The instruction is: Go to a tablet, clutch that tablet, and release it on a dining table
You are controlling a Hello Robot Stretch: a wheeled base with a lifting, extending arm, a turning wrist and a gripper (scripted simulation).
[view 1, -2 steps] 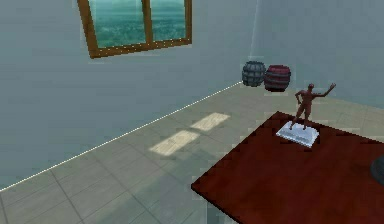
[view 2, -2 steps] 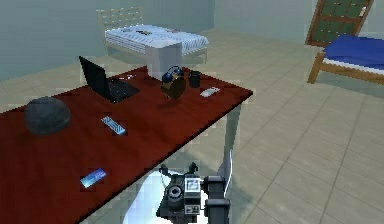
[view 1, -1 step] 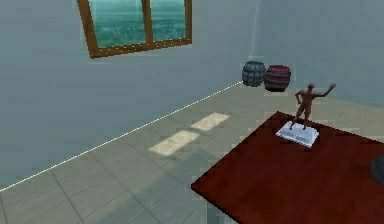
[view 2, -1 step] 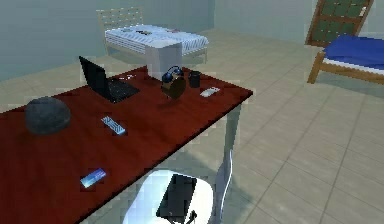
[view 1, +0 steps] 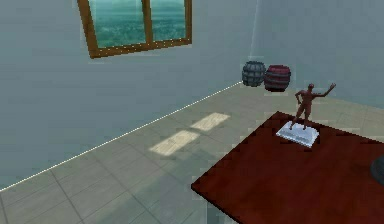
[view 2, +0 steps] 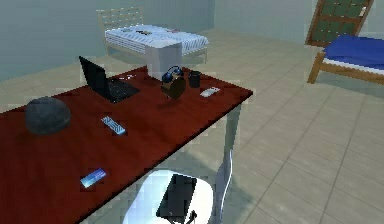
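The room has pale blue-grey walls, a tiled floor and a window [view 1: 137, 25] with a wooden frame. Two barrels [view 1: 266, 74] stand in the far corner.

About the gripper I cannot tell anything, neither wide nor narrow. I can only reason from the side where the arm reaches.

On that side, the nearest thing is a white chair [view 2: 140, 200], which is pushed in at the near edge of the red table [view 2: 160, 120]. On its seat lies a dark flat rectangle. By its shape and colour I judge it to be the tablet [view 2: 178, 197]. It is thin, black and plain, and it lies flat on the seat, below the level of the table top. Its long axis points from the near side toward the table edge and leans a little to the arm side view's right. It lies low and close on the reaching side, so I think the coming move needs a low arm and only a short reach. The table edge just above the seat could be in the way.

The red table is probably the dining table for the release. On it, beyond the chair, lie a small flat bluish thing [view 2: 93, 179], a remote [view 2: 113, 125] and a grey rounded lump [view 2: 47, 115]. A laptop [view 2: 108, 80] and a mug [view 2: 194, 79] stand toward the far edge. In the forward view a figure statue [view 1: 308, 105] stands on a red top, seemingly the same table.

Behind the table there are a white bed [view 2: 150, 40] and a blue bed [view 2: 355, 50].
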